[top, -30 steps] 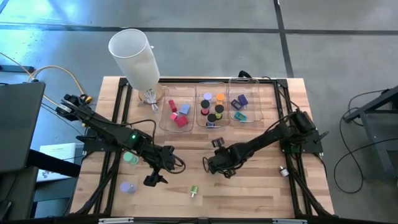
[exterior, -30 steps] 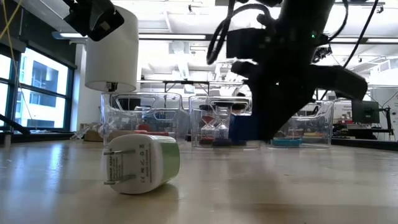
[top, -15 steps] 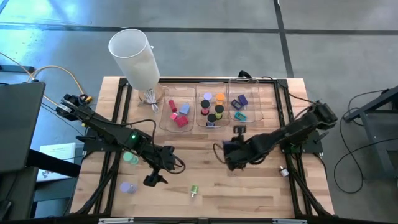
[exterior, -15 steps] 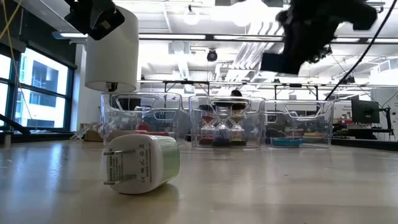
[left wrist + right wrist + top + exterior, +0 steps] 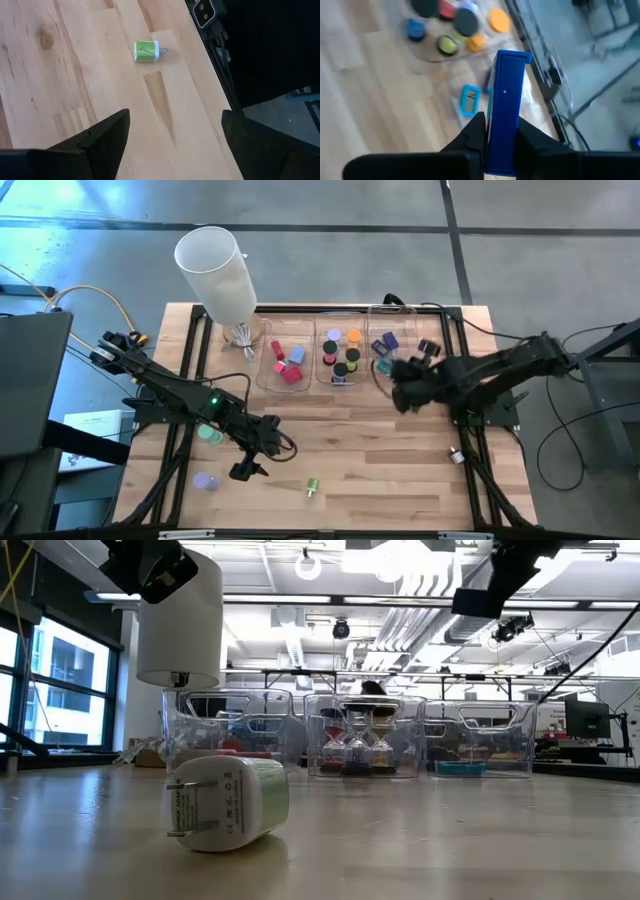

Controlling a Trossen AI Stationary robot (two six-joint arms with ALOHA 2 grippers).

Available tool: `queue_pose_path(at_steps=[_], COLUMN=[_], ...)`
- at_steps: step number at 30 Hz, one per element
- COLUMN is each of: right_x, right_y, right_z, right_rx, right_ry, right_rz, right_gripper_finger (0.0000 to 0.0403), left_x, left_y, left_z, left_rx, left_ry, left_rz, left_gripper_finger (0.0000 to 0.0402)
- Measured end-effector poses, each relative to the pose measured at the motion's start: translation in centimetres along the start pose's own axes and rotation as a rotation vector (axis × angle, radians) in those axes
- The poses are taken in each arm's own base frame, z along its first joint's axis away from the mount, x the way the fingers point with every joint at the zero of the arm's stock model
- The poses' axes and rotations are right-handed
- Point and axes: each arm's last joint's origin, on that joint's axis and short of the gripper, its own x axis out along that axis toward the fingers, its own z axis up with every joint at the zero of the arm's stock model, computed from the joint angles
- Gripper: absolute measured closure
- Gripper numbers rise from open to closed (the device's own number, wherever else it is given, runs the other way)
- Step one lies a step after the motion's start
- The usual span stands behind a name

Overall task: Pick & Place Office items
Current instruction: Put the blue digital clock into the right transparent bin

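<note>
My right gripper [image 5: 397, 387] hangs above the near edge of the right clear tray [image 5: 396, 332], shut on a flat blue piece [image 5: 505, 100]. Under it, the right wrist view shows a light-blue digital timer, black discs [image 5: 466, 22] and orange caps [image 5: 499, 21]. My left gripper [image 5: 244, 471] hovers open over the near left of the table. A green piece with prongs [image 5: 311, 487] lies on its side on the wood, also seen as the green piece [image 5: 146, 51] and the green piece [image 5: 225, 802]. A lavender cap [image 5: 205, 480] and a teal cap [image 5: 209, 434] rest on the table. My right gripper pinches the blue piece between its two fingers, one finger [image 5: 475, 132] on each broad face. The fingers lie on its lower part [image 5: 501, 145]; its upper end [image 5: 512, 57] stands out past the fingertips. The piece is lifted clear of the table and the tray.
Three clear trays stand in a row at the far side: left tray [image 5: 285, 330], middle tray [image 5: 342, 328], right tray. A big white cylinder [image 5: 216, 272] rises at the far left. Black frame rails [image 5: 470, 450] run along the table's right edge.
My right gripper has risen from the middle of the table and swung toward the far right, carrying the blue piece up over the right tray. In the low view it has climbed out of the middle of the picture. My left arm has kept still.
</note>
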Motion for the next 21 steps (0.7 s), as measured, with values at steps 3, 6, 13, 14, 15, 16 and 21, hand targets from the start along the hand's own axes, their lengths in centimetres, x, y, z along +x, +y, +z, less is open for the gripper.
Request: queue_pose_path(at_steps=[3, 6, 13, 14, 15, 16, 21], right_x=[0.8, 2.0, 5.7, 6.4, 7.1, 7.7, 11.4], right_y=[-2.1, -3.9, -7.6, -8.0, -8.3, -8.8, -9.9], right_z=[0.3, 0.7, 2.0, 2.1, 2.2, 2.2, 1.5], right_rx=[0.064, 0.125, 0.214, 0.23, 0.25, 0.27, 0.339], right_ry=[0.05, 0.104, 0.167, 0.171, 0.167, 0.168, 0.186], right_rz=[0.015, 0.035, 0.12, 0.146, 0.178, 0.212, 0.296], right_gripper_finger=[0.0355, 0.0356, 0.0356, 0.0357, 0.0357, 0.0357, 0.0355], left_x=[0.0, 0.0, 0.0, 0.0, 0.0, 0.0, 0.0], left_y=[0.0, 0.0, 0.0, 0.0, 0.0, 0.0, 0.0], left_z=[0.0, 0.0, 0.0, 0.0, 0.0, 0.0, 0.0], left_rx=[0.0, 0.0, -0.001, -0.001, 0.0, 0.003, 0.004], left_ry=[0.0, -0.001, 0.0, -0.001, -0.001, -0.002, -0.003], left_rz=[0.0, 0.0, 0.0, 0.0, 0.0, 0.0, 0.0], left_gripper_finger=[0.0094, 0.0094, 0.0094, 0.0094, 0.0093, 0.0094, 0.0093])
